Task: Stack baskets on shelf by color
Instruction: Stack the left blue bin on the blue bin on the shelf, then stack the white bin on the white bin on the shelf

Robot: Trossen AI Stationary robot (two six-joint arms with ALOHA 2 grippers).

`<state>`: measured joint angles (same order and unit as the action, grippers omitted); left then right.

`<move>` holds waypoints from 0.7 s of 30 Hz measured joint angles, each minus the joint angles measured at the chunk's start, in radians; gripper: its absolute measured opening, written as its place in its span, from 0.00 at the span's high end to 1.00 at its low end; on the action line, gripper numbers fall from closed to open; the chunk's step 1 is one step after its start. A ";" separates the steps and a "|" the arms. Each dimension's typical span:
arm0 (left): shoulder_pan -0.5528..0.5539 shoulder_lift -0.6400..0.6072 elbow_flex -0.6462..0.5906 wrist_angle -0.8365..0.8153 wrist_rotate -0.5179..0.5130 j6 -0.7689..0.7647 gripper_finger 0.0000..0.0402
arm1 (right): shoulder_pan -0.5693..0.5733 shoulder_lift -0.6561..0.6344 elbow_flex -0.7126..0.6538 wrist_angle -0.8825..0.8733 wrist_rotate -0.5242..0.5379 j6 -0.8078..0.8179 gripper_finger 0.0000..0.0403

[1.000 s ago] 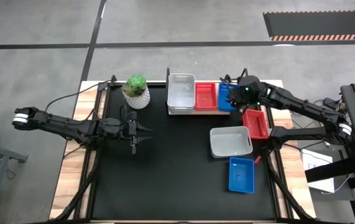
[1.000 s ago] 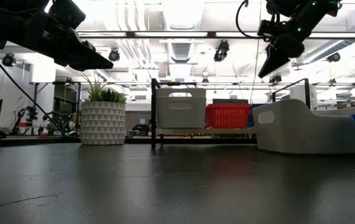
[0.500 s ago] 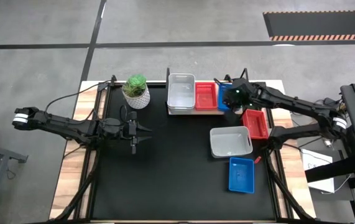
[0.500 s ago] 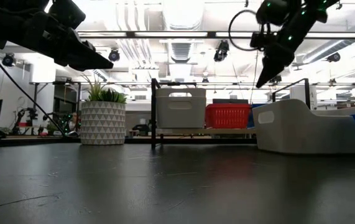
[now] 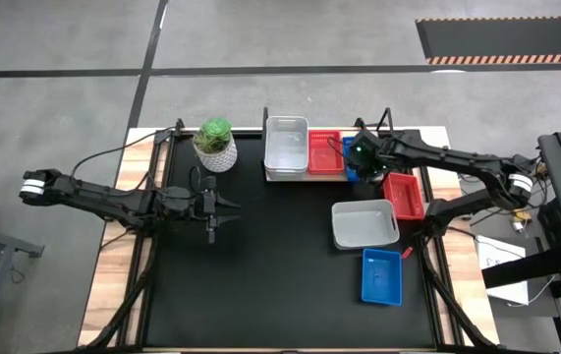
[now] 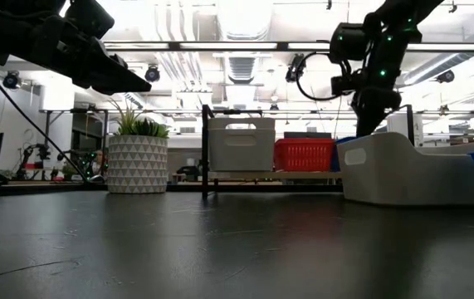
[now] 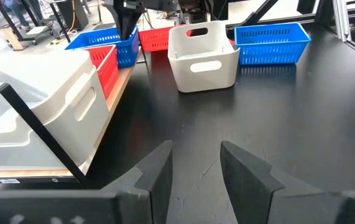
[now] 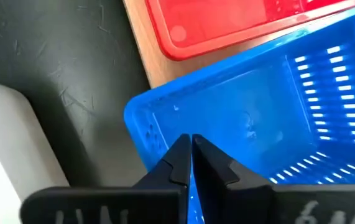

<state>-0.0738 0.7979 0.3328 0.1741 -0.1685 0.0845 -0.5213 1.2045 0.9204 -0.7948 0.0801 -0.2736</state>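
The shelf at the table's far edge carries white-grey baskets, a red basket and a blue basket. My right gripper is shut and points down just inside that blue basket's near end wall. In the low view its tips are hidden behind a loose white-grey basket. My left gripper is open and empty, hanging above the table's left middle. My right gripper's shut fingertips stand at the inner side of the blue basket's near end wall, coming from above. I cannot tell whether they touch the wall or the floor. The basket rests on the shelf, turned a little askew.
Loose on the table's right side are a red basket, a white-grey basket and a blue basket. A potted plant stands left of the shelf. Bare black tabletop lies in the middle and near parts.
My right gripper has moved toward the table's left edge and down, from above the shelf's right end into the blue basket on the shelf. It has tipped from slanting to pointing almost straight down.
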 joint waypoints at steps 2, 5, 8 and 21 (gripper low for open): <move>0.000 0.000 0.000 0.000 0.000 0.000 0.71 | 0.000 0.000 0.010 -0.015 0.000 0.001 0.98; 0.000 0.000 0.000 0.000 0.000 0.000 0.71 | 0.000 -0.007 0.024 -0.015 0.000 0.003 0.98; 0.000 0.000 0.000 0.000 0.000 0.000 0.71 | 0.000 -0.012 0.044 -0.012 0.000 0.005 0.98; 0.000 0.000 0.000 0.000 0.000 0.000 0.71 | 0.091 -0.025 0.155 -0.020 -0.002 0.043 0.98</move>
<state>-0.0738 0.7980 0.3328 0.1740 -0.1685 0.0841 -0.4298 1.1797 1.0754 -0.8146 0.0783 -0.2305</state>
